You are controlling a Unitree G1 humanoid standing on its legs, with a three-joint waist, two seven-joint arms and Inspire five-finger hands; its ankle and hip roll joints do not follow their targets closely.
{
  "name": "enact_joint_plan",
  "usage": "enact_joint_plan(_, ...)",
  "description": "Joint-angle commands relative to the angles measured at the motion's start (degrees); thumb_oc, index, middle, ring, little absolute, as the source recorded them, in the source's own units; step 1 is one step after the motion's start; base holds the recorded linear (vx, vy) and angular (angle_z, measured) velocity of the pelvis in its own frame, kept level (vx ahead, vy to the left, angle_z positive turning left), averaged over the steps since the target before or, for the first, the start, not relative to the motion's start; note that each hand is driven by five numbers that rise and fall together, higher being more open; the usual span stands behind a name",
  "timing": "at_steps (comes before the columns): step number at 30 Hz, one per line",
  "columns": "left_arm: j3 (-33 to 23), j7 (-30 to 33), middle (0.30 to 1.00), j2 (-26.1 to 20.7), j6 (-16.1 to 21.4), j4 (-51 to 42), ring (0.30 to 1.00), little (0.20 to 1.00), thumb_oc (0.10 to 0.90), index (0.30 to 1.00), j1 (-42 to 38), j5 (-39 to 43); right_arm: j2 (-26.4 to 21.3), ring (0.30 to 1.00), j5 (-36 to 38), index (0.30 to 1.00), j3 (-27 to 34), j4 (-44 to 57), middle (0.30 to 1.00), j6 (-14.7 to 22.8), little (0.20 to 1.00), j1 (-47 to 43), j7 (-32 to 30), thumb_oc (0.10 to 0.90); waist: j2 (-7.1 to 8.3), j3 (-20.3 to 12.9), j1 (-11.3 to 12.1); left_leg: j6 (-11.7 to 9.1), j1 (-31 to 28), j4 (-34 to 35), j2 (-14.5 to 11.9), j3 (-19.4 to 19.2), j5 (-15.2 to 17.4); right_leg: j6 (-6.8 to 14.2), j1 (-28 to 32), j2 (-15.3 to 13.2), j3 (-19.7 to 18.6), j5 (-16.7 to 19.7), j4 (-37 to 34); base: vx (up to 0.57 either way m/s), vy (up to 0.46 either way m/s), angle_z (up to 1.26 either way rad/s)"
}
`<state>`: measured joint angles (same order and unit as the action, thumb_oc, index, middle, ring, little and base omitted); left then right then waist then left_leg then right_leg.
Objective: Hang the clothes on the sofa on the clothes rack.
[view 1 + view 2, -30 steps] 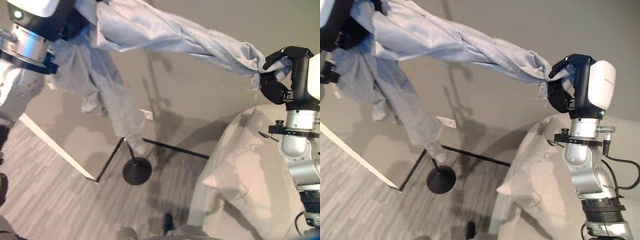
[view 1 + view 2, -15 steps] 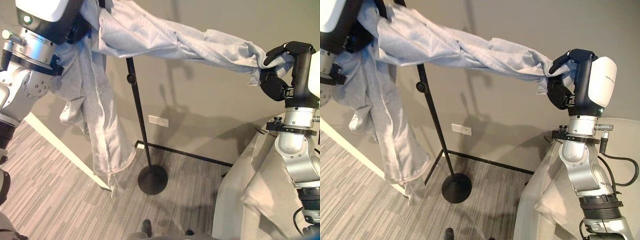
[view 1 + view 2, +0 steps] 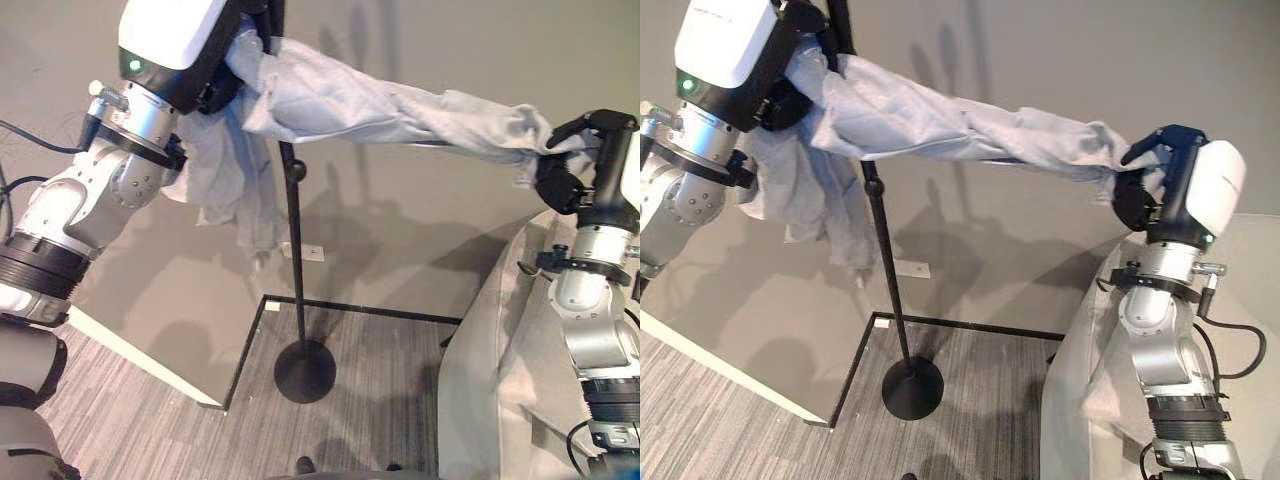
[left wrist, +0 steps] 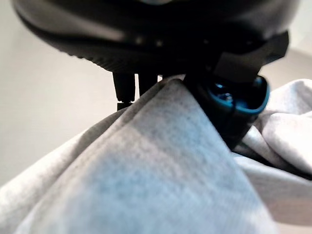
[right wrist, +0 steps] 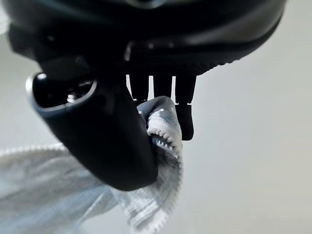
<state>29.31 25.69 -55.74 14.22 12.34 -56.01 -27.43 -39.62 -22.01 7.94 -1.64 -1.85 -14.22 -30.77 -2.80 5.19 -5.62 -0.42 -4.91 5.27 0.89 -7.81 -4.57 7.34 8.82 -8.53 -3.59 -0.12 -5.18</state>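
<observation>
Fingers of both hands pinching grey garment, stretched by rack pole

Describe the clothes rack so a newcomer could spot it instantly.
Against the grey wall, left of the sofa, a thin black pole rises from a round black base on the floor: the clothes rack. It alone stands upright, passing under the stretched grey garment.

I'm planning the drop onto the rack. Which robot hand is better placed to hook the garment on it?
Probably the left robot hand: it grips the grey garment right beside the rack pole. The right robot hand pinches the far end above the sofa.
</observation>
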Motion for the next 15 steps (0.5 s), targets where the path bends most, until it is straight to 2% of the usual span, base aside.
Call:
enact_joint_plan(1,-2.3,2.4,0.3,4.2,-0.2,-1.0,0.3,0.3,0.4,0.3,-10.9,0.4,-4.7,0.3,1.2,0.3,2.9,0.1,0.3,1.2,0.3,-2.0,-4.1,0.4,0.07,-7.8,0.1,-1.6,0.5,-0.3,-2.8,2.7,3.2,4.0,0.3,-2.9,3.1,-1.0,3.4,0.02,-0.007,-0.04)
enact_joint_plan(3,-1.3,2.2,0.3,5.1,-0.3,-0.6,0.3,0.3,0.4,0.3,-12.0,0.0,-4.5,0.3,1.3,0.3,3.0,0.0,0.3,1.2,0.3,-1.7,-4.0,0.4,0.14,-7.8,0.1,-1.6,0.5,-0.3,-2.8,2.7,3.3,4.0,0.3,-2.9,3.2,-1.0,3.3,0.03,-0.016,-0.05)
enact_joint_plan(5,1.0,1.1,0.3,7.9,-0.4,1.1,0.3,0.3,0.4,0.3,-13.4,-0.4,-3.8,0.3,1.9,0.3,2.3,0.3,0.3,1.5,0.3,-1.0,-3.2,0.4,0.04,-7.7,-0.4,-1.7,0.4,-0.3,-3.0,2.6,3.5,4.0,0.3,-2.8,3.3,-1.1,3.2,0.03,-0.022,-0.05)
enact_joint_plan(8,2.6,0.2,0.3,8.0,-0.5,2.5,0.3,0.3,0.4,0.3,-12.4,-1.4,-2.5,0.3,3.0,0.3,1.3,2.2,0.3,3.1,0.3,-0.1,-2.0,0.4,0.08,-7.5,-0.7,-1.6,0.2,-0.3,-3.0,2.6,3.6,3.9,0.1,-2.7,3.1,-1.3,3.1,0.01,-0.004,-0.02)
enact_joint_plan(11,0.3,0.5,0.3,8.0,-0.9,2.2,0.3,0.3,0.4,0.3,-8.9,-1.2,-1.0,0.3,5.9,0.3,0.0,4.4,0.3,5.2,0.3,0.4,-0.6,0.4,0.28,-7.4,-0.5,-1.7,0.0,-0.3,-3.0,2.6,3.7,3.9,0.2,-2.6,3.0,-1.2,2.9,0.02,0.002,-0.06)
enact_joint_plan(12,-1.7,1.2,0.3,8.8,-1.3,2.1,0.3,0.3,0.4,0.3,-6.6,-0.7,0.7,0.3,9.6,0.3,-1.1,5.5,0.3,7.7,0.3,0.1,0.4,0.4,0.65,-7.2,0.0,-1.7,0.0,-0.3,-3.1,2.8,3.7,3.7,0.2,-2.6,3.3,-1.2,2.7,0.0,0.011,-0.06)
enact_joint_plan(13,-1.9,1.2,0.3,8.7,-1.4,2.0,0.3,0.3,0.4,0.3,-6.4,-0.8,0.6,0.3,9.6,0.3,-1.2,5.5,0.3,7.7,0.3,0.1,0.5,0.4,0.57,-7.2,-0.1,-1.7,0.0,-0.3,-3.1,2.8,3.7,3.7,0.2,-2.6,3.3,-1.2,2.7,0.0,0.014,-0.07)
enact_joint_plan(15,-4.4,2.1,0.3,10.7,-1.7,2.4,0.3,0.3,0.4,0.3,-3.7,0.1,1.3,0.3,10.6,0.3,-5.1,5.4,0.3,8.9,0.3,-2.8,2.1,0.4,1.48,-7.2,1.3,-1.7,0.3,-0.3,-3.1,3.5,3.6,3.5,0.4,-2.3,3.6,-1.2,2.5,0.0,0.0,0.0)
